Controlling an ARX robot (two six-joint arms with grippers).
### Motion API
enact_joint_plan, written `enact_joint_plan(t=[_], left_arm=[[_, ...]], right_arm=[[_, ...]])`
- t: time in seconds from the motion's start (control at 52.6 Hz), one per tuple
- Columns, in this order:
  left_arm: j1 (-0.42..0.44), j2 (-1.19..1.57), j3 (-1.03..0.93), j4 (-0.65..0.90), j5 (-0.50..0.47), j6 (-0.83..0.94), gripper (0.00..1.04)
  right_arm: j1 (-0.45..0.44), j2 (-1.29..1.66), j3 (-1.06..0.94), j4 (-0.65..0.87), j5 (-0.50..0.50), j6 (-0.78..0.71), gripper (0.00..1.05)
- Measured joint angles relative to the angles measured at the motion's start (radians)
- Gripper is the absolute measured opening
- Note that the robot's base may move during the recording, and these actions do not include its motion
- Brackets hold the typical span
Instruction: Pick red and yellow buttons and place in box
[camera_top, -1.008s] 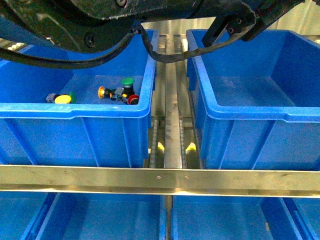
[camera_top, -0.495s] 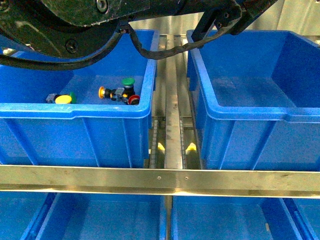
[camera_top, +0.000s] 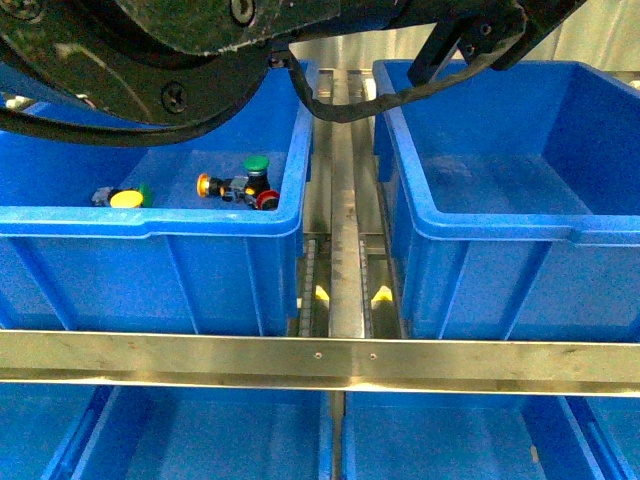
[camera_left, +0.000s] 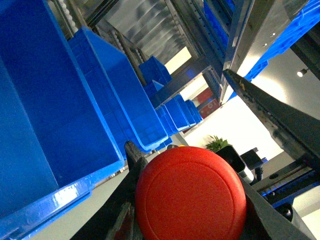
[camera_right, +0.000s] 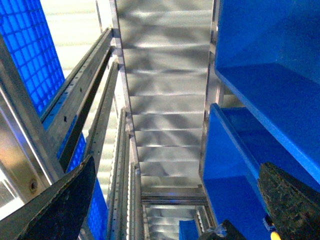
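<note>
Spanning top of front view: black arm link (camera_top: 150, 70). Box (camera_top: 500, 225) sits right of metal rail (camera_top: 343, 200); left bin (camera_top: 150, 218) opposite holds yellow button (camera_top: 125, 199), second red button (camera_top: 267, 200), green-capped button (camera_top: 256, 165), orange-capped button (camera_top: 203, 184). Right end effector (camera_right: 176, 172) spread wide. Left end effector (camera_left: 192, 192) pinching red button (camera_left: 190, 202), cap facing wrist camera, held aloft beside row of blue bins, not yet in box.

Industrial storeroom or warehouse: rows of blue bins (camera_top: 150, 218) on steel racking (camera_top: 320, 360).
</note>
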Motion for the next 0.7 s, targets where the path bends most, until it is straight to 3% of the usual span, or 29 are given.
enact_joint_plan(t=[0.285, 0.514, 0.628, 0.704], left_arm=[[-0.013, 0.018, -0.002, -0.013, -0.01, 0.0, 0.32], [-0.024, 0.024, 0.001, -0.011, -0.024, -0.009, 0.32], [-0.027, 0.029, 0.015, -0.01, -0.026, -0.015, 0.32], [-0.029, 0.034, 0.024, -0.015, -0.027, -0.018, 0.32]], right_arm=[[0.011, -0.011, 0.003, -0.033, 0.004, 0.0, 0.98], [-0.002, -0.023, 0.002, -0.081, -0.002, -0.006, 0.65], [-0.016, -0.024, -0.003, -0.086, -0.008, -0.031, 0.42], [-0.026, -0.024, -0.005, -0.086, -0.016, -0.031, 0.4]])
